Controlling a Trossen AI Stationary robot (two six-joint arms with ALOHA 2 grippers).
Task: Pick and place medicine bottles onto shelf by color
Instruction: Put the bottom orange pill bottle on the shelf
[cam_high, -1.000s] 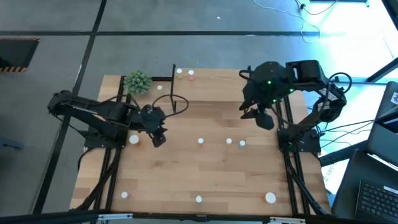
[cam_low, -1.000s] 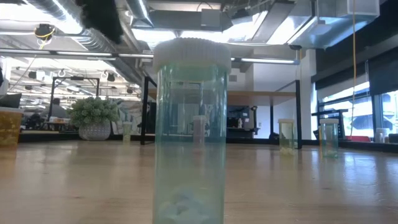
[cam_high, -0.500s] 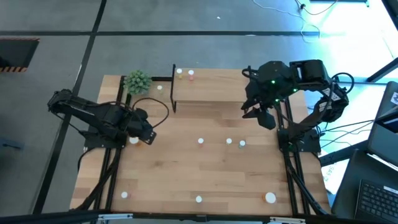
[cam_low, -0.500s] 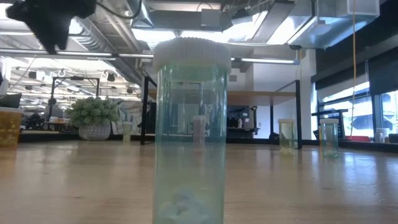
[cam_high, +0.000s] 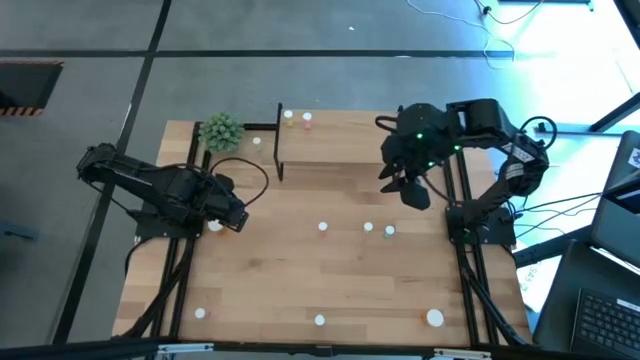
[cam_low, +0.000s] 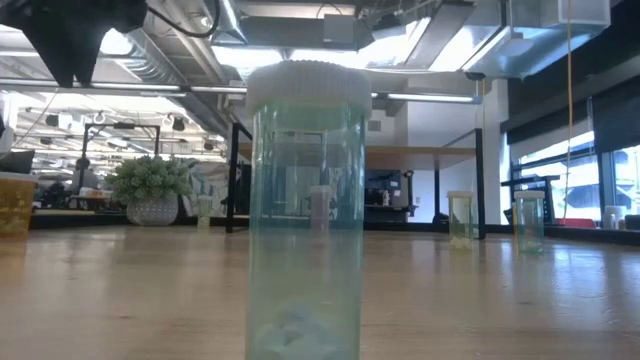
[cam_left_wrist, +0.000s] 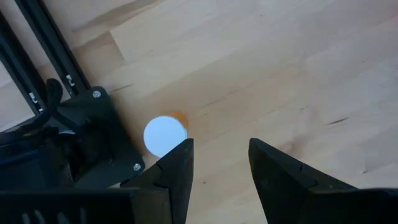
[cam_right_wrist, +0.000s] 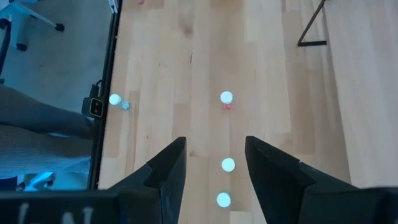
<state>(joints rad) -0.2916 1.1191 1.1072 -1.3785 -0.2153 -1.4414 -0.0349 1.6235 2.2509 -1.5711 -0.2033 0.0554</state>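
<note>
My left gripper hangs open over the table's left side, pointing steeply down. An orange medicine bottle with a white cap stands upright just outside one of its fingers, not between them; the same bottle shows in the high view. My right gripper is open, high above the table's right part. Below it stand three small bottles. The shelf at the far edge carries two small bottles.
More bottles stand near the front edge; one pale green bottle is right before the low camera. A green plant ball sits at the far left corner. The arms' black frames run along both sides.
My left gripper has gone toward the table's left edge, to the orange bottle, sinking a little, rolling about its own axis and tipping to point more steeply down. My right gripper has shifted slightly toward the table's left. Both have stayed open.
</note>
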